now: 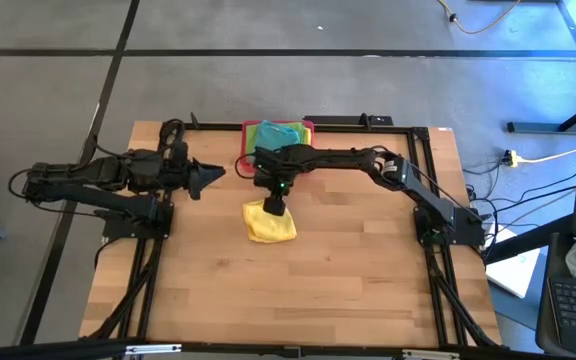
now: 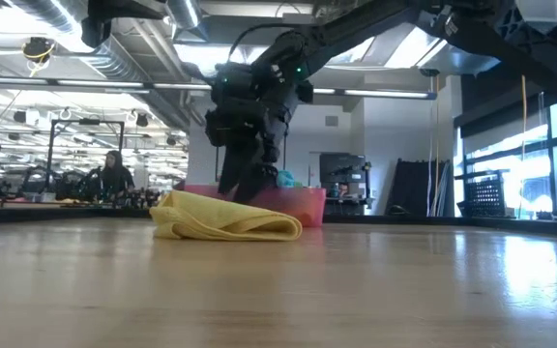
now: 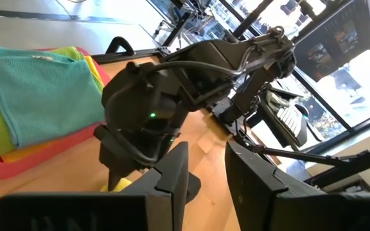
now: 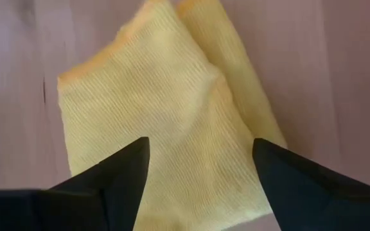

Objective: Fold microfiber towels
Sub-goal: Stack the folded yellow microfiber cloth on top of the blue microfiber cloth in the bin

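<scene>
A yellow towel (image 1: 269, 224) lies folded over on the wooden table (image 1: 348, 290), near its middle; it also shows in the low view (image 2: 226, 218) and the right wrist view (image 4: 172, 115). My right gripper (image 1: 277, 205) is open, pointing down over the towel's far part (image 4: 200, 151). My left gripper (image 1: 211, 173) is open and empty, in the air left of the tray, pointing toward the right arm (image 3: 207, 173). A teal towel (image 1: 276, 132), a green one and a yellow one lie stacked in the pink tray (image 1: 309, 127). My right gripper's open fingers (image 4: 117, 176) come down from above on the yellow towel's far part (image 2: 222, 201). I cannot tell whether the fingertips touch the cloth. The towel lies loosely folded on the table, its layers bulging up at one side.
The pink tray (image 2: 303, 203) stands at the table's far edge, just behind the right gripper. A black frame (image 1: 408, 128) runs around the table top. Bare wood lies toward the near edge. A person (image 2: 114, 174) shows far off in the room behind.
</scene>
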Controlling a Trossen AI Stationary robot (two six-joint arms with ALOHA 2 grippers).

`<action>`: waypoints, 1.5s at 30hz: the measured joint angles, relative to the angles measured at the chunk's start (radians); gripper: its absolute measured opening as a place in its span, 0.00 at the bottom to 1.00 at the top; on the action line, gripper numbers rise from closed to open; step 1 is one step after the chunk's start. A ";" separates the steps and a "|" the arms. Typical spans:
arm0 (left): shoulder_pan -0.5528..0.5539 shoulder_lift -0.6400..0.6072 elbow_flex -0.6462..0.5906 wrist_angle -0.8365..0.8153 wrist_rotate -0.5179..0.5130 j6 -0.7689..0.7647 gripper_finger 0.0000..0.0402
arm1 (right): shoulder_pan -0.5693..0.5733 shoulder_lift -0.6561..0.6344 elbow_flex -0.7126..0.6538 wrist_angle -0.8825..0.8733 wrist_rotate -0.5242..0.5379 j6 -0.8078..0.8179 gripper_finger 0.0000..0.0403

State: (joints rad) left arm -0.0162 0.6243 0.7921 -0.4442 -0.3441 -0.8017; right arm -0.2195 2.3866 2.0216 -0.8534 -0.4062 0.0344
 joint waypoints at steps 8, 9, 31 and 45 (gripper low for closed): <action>0.000 -0.002 0.000 0.002 -0.002 0.000 0.24 | -0.022 0.004 0.000 -0.009 -0.001 0.020 0.69; 0.000 -0.002 0.000 0.002 -0.002 0.000 0.24 | -0.022 0.008 0.000 -0.005 0.004 0.020 0.69; 0.000 0.013 0.000 -0.036 0.040 -0.004 0.24 | -0.022 0.063 0.004 -0.048 0.005 -0.067 0.69; 0.000 0.013 0.000 -0.040 0.100 -0.034 0.24 | -0.008 0.071 0.002 -0.056 0.004 -0.126 0.69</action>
State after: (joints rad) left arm -0.0166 0.6376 0.7921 -0.4840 -0.2440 -0.8361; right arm -0.2279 2.4573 2.0235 -0.9097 -0.4026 -0.0915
